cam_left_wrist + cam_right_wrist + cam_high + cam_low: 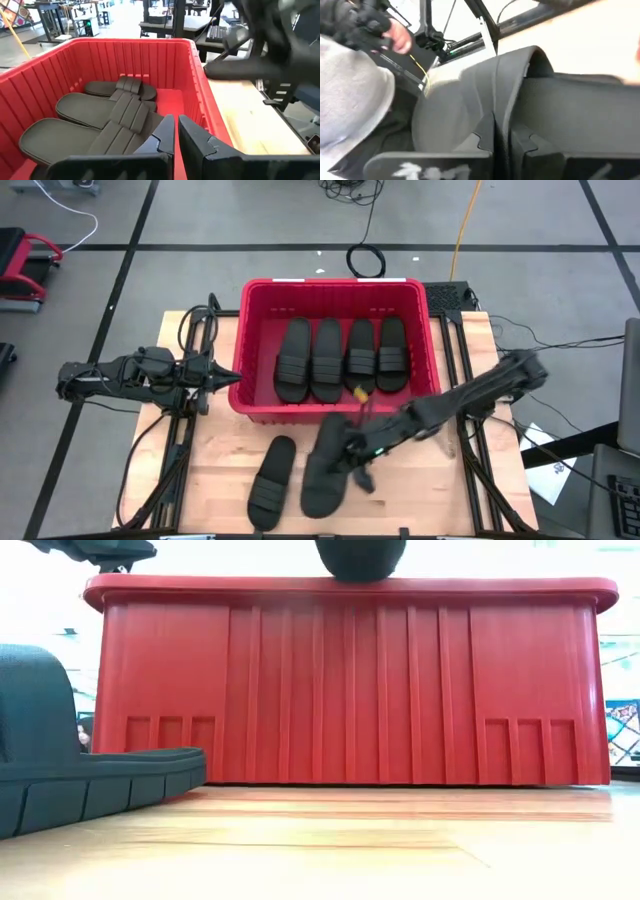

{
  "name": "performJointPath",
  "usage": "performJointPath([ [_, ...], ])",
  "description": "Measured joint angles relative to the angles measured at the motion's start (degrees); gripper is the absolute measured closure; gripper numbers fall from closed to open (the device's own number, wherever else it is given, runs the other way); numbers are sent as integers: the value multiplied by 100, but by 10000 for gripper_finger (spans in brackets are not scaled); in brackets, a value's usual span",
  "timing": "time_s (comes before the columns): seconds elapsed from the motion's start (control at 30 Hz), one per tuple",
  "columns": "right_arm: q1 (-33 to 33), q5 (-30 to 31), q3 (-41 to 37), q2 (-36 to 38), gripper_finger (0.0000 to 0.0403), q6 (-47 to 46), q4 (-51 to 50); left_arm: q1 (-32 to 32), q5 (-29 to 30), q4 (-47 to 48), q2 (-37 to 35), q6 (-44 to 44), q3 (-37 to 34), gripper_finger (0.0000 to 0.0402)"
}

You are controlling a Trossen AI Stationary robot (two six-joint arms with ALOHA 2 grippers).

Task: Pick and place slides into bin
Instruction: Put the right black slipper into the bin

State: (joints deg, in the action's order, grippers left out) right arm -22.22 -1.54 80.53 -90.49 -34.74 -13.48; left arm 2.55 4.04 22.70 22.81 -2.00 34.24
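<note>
Four black slides [342,357] with ribbed straps lay side by side in the red ribbed bin [262,296] at the upper centre of the high view. Two more were below it: one on the wooden table [215,475] lower centre-left [272,481], one [322,476] in the air under the right gripper [352,455], which was clenched on its strap. The left gripper [232,377], fingers pressed together and empty, hovered at the bin's left wall.

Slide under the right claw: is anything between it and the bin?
Only the bin's near wall. The right claw is shut on a slide just outside that wall, so it must be lifted over the rim. Four slides fill the bin's floor abreast, so it would land on top of them.
</note>
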Motion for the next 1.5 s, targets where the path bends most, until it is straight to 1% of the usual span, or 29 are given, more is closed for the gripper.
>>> performJointPath([
  [0.1,273,204,364,690,398,382,-1101,0,0,34,2,83,0,382],
  [0.2,775,797,434,1364,398,1049,-2065,0,31,33,2,178,0,382],
  [0.3,1321,1077,426,1858,398,1652,-2422,-7,100,28,15,192,0,382],
  [0.37,1730,790,426,2244,398,2063,-2830,-19,326,5,40,163,0,382],
  [0.4,1940,587,429,2436,398,2276,-2874,-43,431,20,44,124,0,382],
  [0.47,2417,58,455,2712,398,2700,-2935,-109,607,12,66,7,-2,382],
  [0.53,2894,-460,448,2898,399,2977,-3283,-198,759,17,80,-97,-2,382],
  [0.57,3145,-822,438,2945,400,3060,-3494,-251,814,27,83,-188,-2,382],
  [0.63,3630,-1612,437,2976,400,3298,-3984,-359,905,20,77,-373,-2,382],
  [0.7,4109,-2236,437,2944,400,3689,-4764,-468,973,21,76,-526,-2,382],
  [0.8,4689,-2609,437,2714,401,4391,-5608,-635,1001,20,76,-630,-2,382],
  [0.9,5023,-2696,426,2424,400,5057,-5979,-812,1001,20,83,-632,-2,382],
  [1.07,5326,-3046,435,2048,400,6433,-5939,-1167,1003,18,83,-623,-2,382],
  [1.17,5565,-3190,435,1790,400,6806,-5970,-1391,988,20,82,-607,-2,382],
  [1.27,5791,-3258,435,1563,400,7281,-6321,-1583,827,20,81,-606,-2,382],
  [1.4,6084,-3589,435,1283,400,7655,-6731,-1778,555,24,81,-601,-2,382],
  [1.5,6252,-3520,435,1156,400,7902,-6750,-1888,446,26,81,-586,-2,382],
])
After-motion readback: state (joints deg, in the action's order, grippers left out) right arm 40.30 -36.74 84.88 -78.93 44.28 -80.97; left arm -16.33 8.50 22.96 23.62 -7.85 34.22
